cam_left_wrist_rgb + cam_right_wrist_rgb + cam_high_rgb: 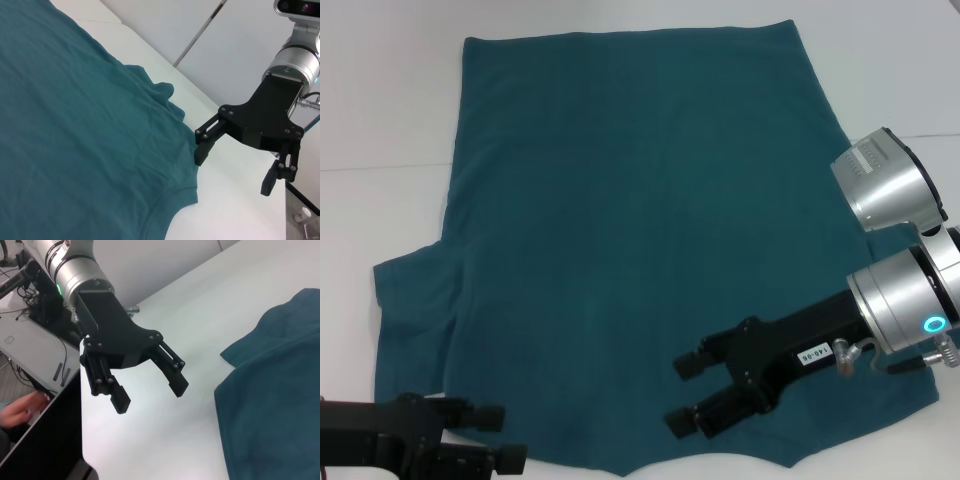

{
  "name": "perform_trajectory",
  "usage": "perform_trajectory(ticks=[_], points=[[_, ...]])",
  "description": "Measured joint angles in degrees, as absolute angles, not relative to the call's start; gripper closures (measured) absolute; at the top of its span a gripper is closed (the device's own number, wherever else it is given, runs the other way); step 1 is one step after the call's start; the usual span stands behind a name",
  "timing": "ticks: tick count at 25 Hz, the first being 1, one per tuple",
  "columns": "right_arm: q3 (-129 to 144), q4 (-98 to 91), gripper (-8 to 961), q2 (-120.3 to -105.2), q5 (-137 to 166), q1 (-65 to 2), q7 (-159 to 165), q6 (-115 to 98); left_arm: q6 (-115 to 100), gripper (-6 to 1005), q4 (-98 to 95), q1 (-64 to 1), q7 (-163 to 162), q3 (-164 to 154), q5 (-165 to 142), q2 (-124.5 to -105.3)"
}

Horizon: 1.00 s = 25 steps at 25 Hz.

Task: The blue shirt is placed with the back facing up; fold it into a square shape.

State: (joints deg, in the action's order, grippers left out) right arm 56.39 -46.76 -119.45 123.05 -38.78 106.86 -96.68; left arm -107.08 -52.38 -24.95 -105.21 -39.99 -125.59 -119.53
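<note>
Blue shirt [630, 250] collar in view at near edge

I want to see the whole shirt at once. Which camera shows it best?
The head view: the blue shirt lies spread flat there, hem to collar, one sleeve showing. The left wrist view shows only its collar end and a sleeve beside the right tool. The right wrist view catches just a sleeve and edge.

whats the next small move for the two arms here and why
Probably lower both grippers onto the near edge of the blue shirt. It lies flat and unfolded, and the left gripper and right gripper hover open over that edge, holding nothing.
</note>
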Motion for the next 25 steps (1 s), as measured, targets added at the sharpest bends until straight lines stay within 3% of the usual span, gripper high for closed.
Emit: perform_trajectory(ticks=[7, 11, 14, 19, 21, 25], points=[[49.9, -46.1, 38, -119.41, 117.1, -38.7, 111.7, -91.7, -102.9, 155, -52.4, -25.2, -110.4, -37.5, -125.4, -119.39], [46.1, -45.4, 37, -117.81, 115.7, -39.3, 122.2, -86.1, -98.5, 156, -52.4, -25.3, -116.7, -34.4, -125.3, -118.98], [45.4, -42.0, 37, -114.52, 115.7, -41.1, 131.1, -82.4, -95.9, 156, -52.4, -25.6, -122.7, -30.8, -125.0, -118.63], [45.6, -30.8, 37, -105.67, 117.9, -47.6, 139.3, -80.9, -93.1, 156, -52.1, -26.4, -131.4, -27.2, -125.1, -117.54], [45.4, -30.3, 37, -104.27, 119.9, -48.7, 141.7, -80.6, -90.9, 155, -51.4, -26.5, -135.6, -27.2, -125.6, -117.00], [45.3, -33.5, 37, -104.05, 123.0, -49.0, 145.3, -80.6, -85.6, 155, -48.6, -27.2, -139.9, -26.8, -125.7, -116.30]])
